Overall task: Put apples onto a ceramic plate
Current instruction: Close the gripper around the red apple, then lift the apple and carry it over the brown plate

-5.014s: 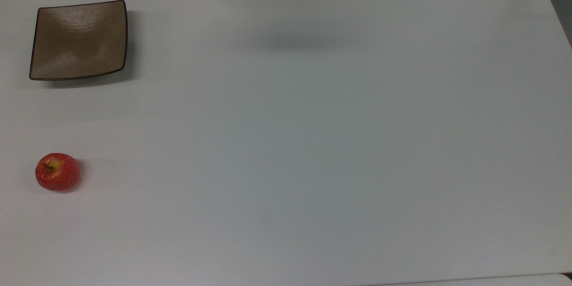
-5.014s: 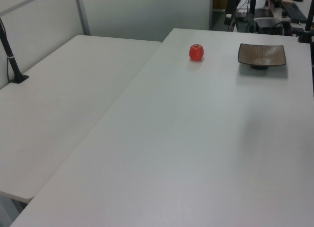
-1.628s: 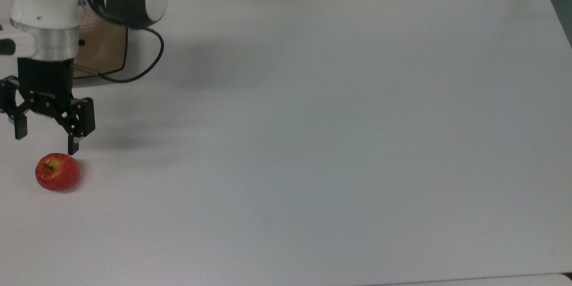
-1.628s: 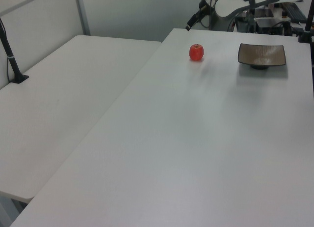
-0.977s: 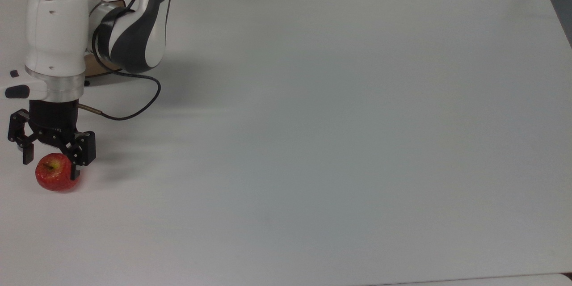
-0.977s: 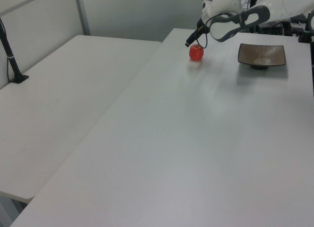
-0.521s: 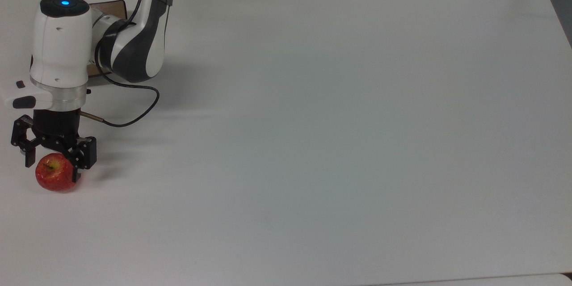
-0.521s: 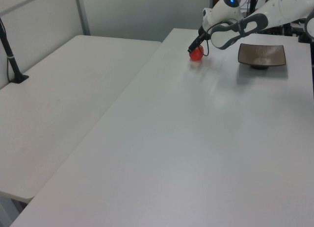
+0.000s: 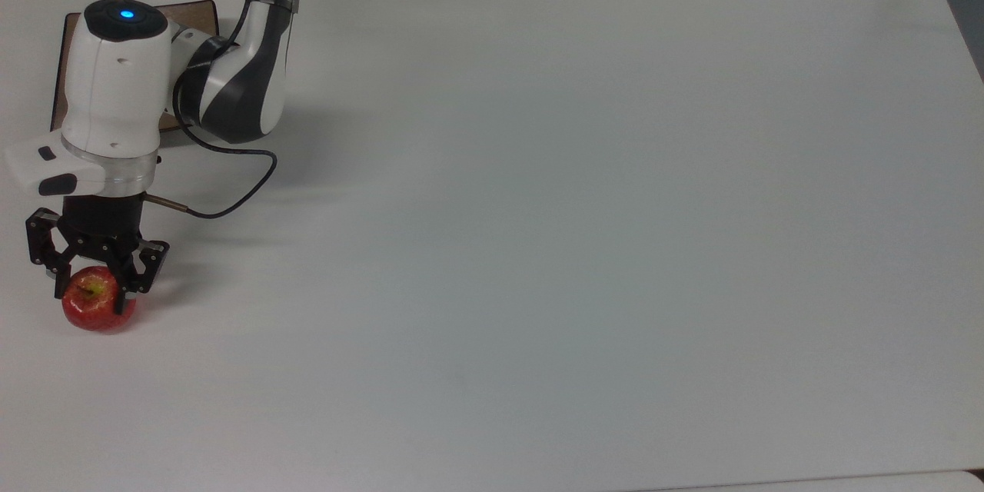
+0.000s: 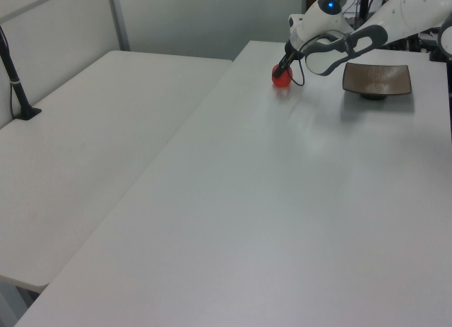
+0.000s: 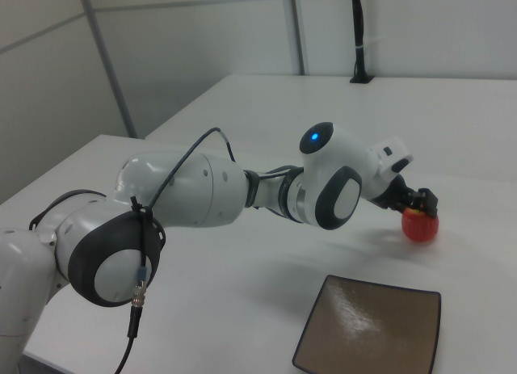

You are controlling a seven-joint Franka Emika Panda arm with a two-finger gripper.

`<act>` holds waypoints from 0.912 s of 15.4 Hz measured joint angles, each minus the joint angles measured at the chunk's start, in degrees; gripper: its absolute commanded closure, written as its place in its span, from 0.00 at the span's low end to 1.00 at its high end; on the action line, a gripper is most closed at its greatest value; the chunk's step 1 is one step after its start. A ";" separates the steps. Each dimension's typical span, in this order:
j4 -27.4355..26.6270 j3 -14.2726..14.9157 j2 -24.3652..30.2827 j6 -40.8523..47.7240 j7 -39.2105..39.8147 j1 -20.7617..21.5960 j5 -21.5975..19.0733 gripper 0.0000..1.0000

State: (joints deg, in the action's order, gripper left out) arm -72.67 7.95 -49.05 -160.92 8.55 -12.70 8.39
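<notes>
Top view: gripper (image 9: 89, 294) astride apple (image 9: 98, 309)

Hiding most of the square glossy tan-brown ceramic plate (image 9: 189, 8) in the top view behind the white and grey arm (image 9: 115, 84), leaving bare a strip along the far rim. Covering the upper part of the small red speckled apple (image 9: 96, 310) under the black two-finger gripper (image 9: 88, 298). Cutting off the plate's near-right corner at the right view's bottom edge.
</notes>
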 measured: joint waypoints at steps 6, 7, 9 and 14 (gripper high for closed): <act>-0.13 -0.01 1.38 0.00 0.00 0.37 0.60 0.72; -0.41 -0.03 2.50 0.00 -0.01 0.67 0.59 0.72; -1.81 -0.04 5.95 0.00 -0.52 1.28 0.46 0.71; -6.07 -0.16 16.67 8.49 -3.96 3.32 0.43 0.68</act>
State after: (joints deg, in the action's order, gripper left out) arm -78.74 7.79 -32.38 -152.43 4.59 -9.38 8.82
